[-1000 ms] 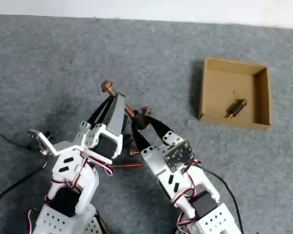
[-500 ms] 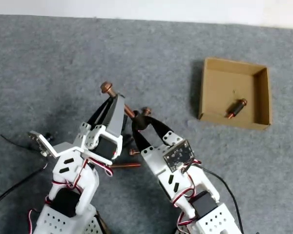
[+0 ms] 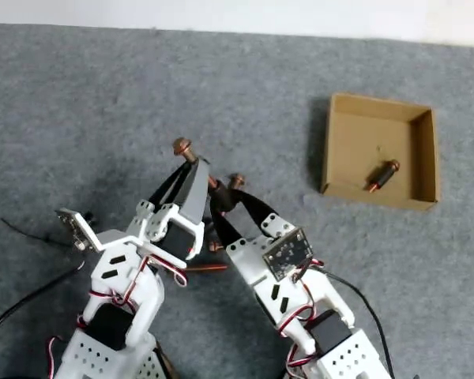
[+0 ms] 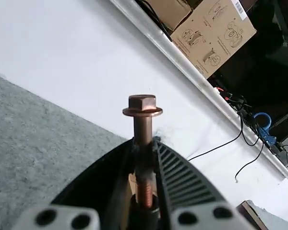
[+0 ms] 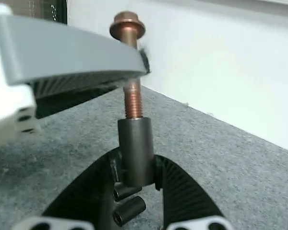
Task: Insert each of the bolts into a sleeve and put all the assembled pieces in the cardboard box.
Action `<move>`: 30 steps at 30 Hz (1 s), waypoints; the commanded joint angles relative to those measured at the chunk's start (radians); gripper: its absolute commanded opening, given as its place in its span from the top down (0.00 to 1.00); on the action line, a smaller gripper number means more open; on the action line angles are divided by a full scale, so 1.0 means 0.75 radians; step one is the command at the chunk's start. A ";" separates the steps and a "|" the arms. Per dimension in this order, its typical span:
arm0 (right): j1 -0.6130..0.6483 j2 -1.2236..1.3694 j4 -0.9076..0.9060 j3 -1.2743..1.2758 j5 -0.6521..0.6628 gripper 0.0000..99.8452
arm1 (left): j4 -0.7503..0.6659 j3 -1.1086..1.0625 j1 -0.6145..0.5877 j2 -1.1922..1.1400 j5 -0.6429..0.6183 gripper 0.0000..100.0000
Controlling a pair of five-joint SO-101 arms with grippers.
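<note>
Nearest the arms' bases, a loose bolt [image 3: 201, 268] lies flat on the grey desk [image 3: 103, 95]. It is well apart from the cardboard box [image 3: 363, 142], on the side of the box that faces the arms. Two short dark loose sleeves [image 5: 130, 209] lie on the desk in the same area, equally far from the cardboard box.

Farther out, the right gripper [image 5: 136, 165] has its black fingers clamped on the lower part of a dark sleeve [image 5: 136, 148]. The sleeve is held upright above the desk, still apart from the cardboard box and nearer to it than the loose bolt.

The left gripper [image 4: 144, 142] has its fingers closed tight on the shank of a copper bolt [image 4: 142, 120]. Its flanged hexagonal head stands clear beyond the fingertips. The bolt's threaded end meets the open top of the sleeve, and the two lie on one line. How deep the thread sits inside the sleeve cannot be told. This pair is held farther from the cardboard box than the right gripper.

Farthest out, the cardboard box rests open on the desk. One assembled piece [image 3: 383, 175] lies aslant on its floor, close to the wall nearest the arms.
</note>
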State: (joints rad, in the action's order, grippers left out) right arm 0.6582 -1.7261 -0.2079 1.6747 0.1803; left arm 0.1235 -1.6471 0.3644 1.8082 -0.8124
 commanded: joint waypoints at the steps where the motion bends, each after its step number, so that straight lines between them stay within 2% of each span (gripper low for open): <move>1: 0.013 -0.028 0.009 0.140 0.006 1.00 | -0.012 0.013 -0.013 0.005 -0.008 0.99; 7: 0.011 -0.026 0.005 0.140 0.006 1.00 | -0.012 -0.021 0.038 0.005 -0.006 0.99; 10: -0.007 -0.024 0.005 0.140 0.006 1.00 | -0.010 -0.066 0.056 0.005 0.115 0.99; 14: -0.052 -0.021 0.005 0.140 0.006 1.00 | 0.176 -0.056 0.056 0.015 0.211 0.99; 19: -0.054 -0.019 0.005 0.140 0.006 1.00 | 0.200 -0.064 0.128 0.015 0.215 0.99; 24: -0.056 -0.017 0.005 0.140 0.006 1.00 | 0.200 -0.064 0.126 0.015 0.215 0.99; 26: -0.060 -0.015 0.003 0.140 0.006 1.00 | 0.200 -0.064 0.126 0.015 0.215 0.95; 30: -0.099 -0.015 0.003 0.140 0.006 1.00 | 0.229 -0.064 0.126 0.011 0.215 0.81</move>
State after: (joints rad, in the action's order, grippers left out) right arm 0.6153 -1.7246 -0.2094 1.6747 0.1803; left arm 0.2647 -1.6763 0.4381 1.8205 -0.6590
